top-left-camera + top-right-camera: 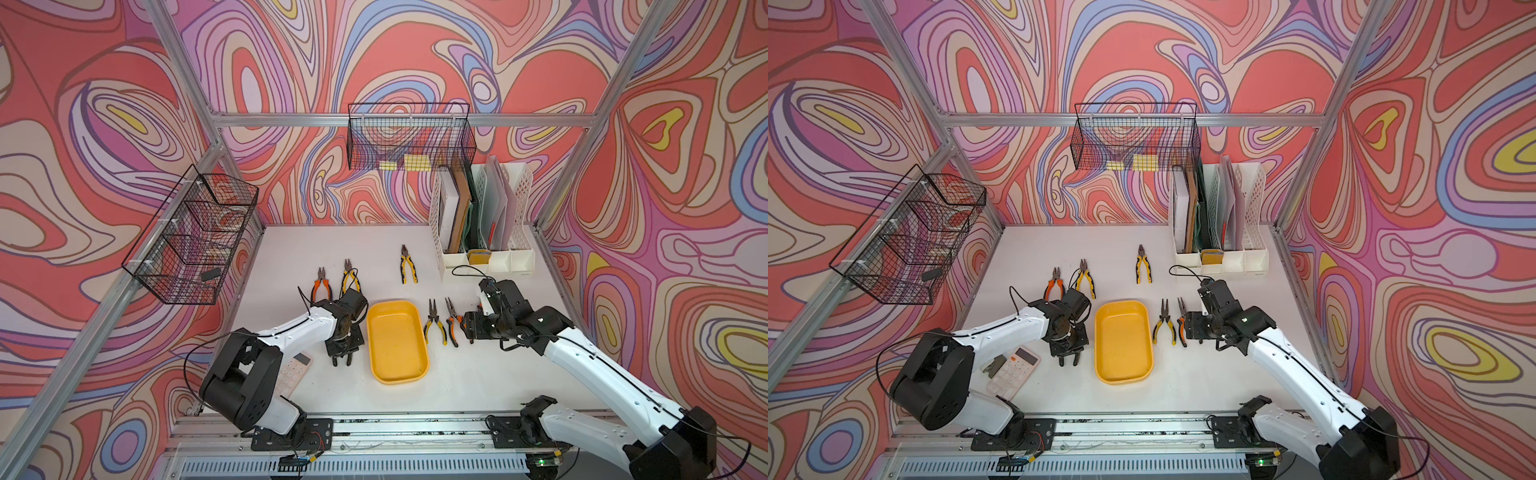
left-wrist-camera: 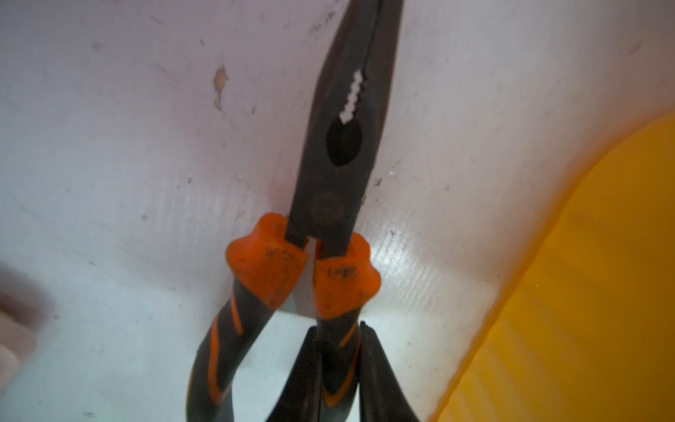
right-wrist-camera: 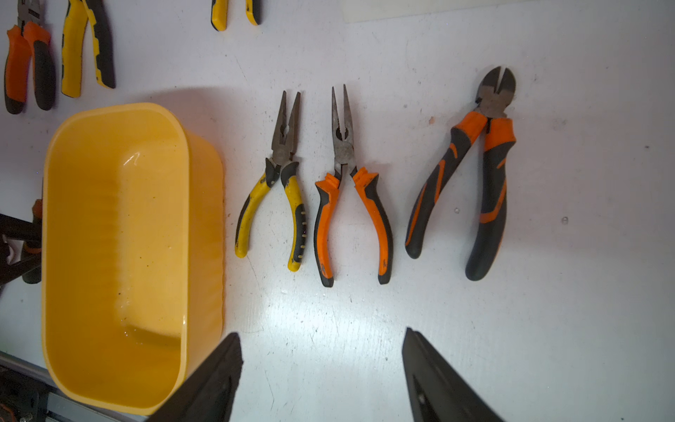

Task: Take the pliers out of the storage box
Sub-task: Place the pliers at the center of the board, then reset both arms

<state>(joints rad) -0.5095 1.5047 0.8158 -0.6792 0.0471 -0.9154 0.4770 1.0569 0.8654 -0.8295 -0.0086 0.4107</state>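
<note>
Tapered black left pincer point(image 2: 338, 330) clamps slim orange-handled pliers point(image 2: 339, 175).

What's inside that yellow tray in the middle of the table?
Nothing: the yellow tray shows only its bare floor in both top views. In the right wrist view the right claw covers one corner, but the top views show that corner bare too.

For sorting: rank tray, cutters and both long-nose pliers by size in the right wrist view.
1. Yellow tray
2. Orange cutters and orange long-nose pliers, about alike in length
3. Yellow long-nose pliers, slightly shorter
</note>
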